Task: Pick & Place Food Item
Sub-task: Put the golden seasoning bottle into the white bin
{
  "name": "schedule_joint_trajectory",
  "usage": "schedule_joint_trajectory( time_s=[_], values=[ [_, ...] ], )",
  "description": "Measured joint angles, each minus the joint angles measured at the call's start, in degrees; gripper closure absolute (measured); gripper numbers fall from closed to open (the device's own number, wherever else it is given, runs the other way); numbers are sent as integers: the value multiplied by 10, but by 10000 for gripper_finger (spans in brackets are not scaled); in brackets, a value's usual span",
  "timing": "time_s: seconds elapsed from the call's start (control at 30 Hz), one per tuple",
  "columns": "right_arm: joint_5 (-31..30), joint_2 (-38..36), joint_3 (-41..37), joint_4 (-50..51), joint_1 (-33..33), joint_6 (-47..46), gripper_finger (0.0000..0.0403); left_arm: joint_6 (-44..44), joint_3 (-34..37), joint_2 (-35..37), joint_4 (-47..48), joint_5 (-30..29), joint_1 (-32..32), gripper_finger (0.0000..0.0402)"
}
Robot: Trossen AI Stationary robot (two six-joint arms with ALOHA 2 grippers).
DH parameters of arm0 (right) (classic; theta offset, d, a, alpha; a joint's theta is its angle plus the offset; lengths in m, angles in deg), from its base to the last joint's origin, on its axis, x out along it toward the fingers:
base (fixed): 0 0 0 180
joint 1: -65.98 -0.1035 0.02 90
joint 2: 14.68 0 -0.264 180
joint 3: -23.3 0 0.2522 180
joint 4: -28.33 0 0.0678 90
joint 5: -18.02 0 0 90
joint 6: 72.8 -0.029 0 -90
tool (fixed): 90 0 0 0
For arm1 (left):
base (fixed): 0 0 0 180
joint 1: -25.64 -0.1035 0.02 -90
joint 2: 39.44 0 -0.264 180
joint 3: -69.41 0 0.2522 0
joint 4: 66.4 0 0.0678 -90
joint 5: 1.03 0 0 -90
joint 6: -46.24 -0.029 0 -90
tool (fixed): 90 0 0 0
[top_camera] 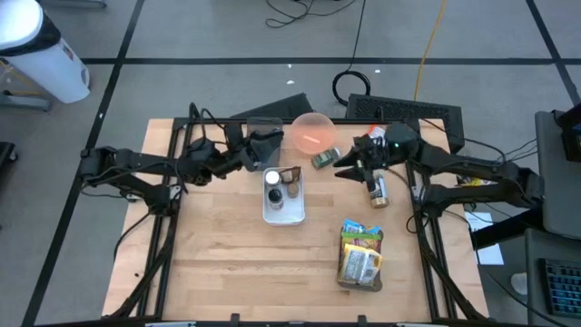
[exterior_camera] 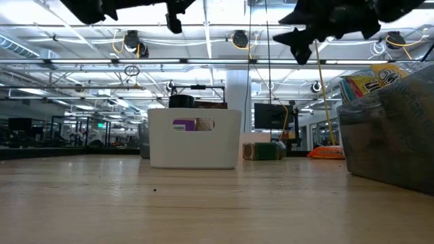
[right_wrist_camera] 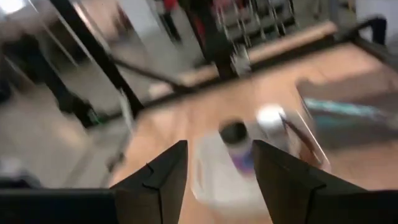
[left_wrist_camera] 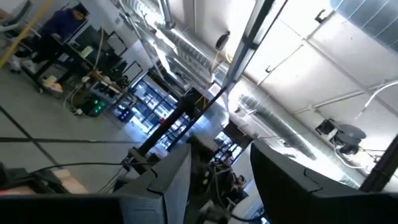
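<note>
Right gripper (top_camera: 345, 172) spread, empty, hovering high over the table, right of the white bin (top_camera: 283, 209); left gripper (top_camera: 269, 154) parted too.
Snack bag (top_camera: 360, 256) lies near the table's front-right: probably light, crinkly, slippery — pinch mid-body.

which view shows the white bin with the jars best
The high view: the white bin shows whole from above, two jars inside. The low view shows only its front wall; the right wrist view blurs it; the left wrist view misses it.
</note>
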Motion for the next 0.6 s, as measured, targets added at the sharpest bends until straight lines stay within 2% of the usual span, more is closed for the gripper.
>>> schedule_joint_trajectory(
  time_s=[0.07, 0.2, 0.43, 0.6],
  values=[
    [-21, 0, 31, 99, 0, 36, 232, -2, -13, 0, 12, -5, 0, 229],
    [-84, 1, 84, 266, 0, -20, 232, -10, -27, 0, 58, -6, 0, 229],
    [-154, -5, 137, 443, 1, 1, 232, -34, -40, 0, 122, -4, -12, 229],
    [-195, -5, 176, 532, 1, -2, 232, -56, -40, 1, 154, 64, -37, 229]
  ],
)
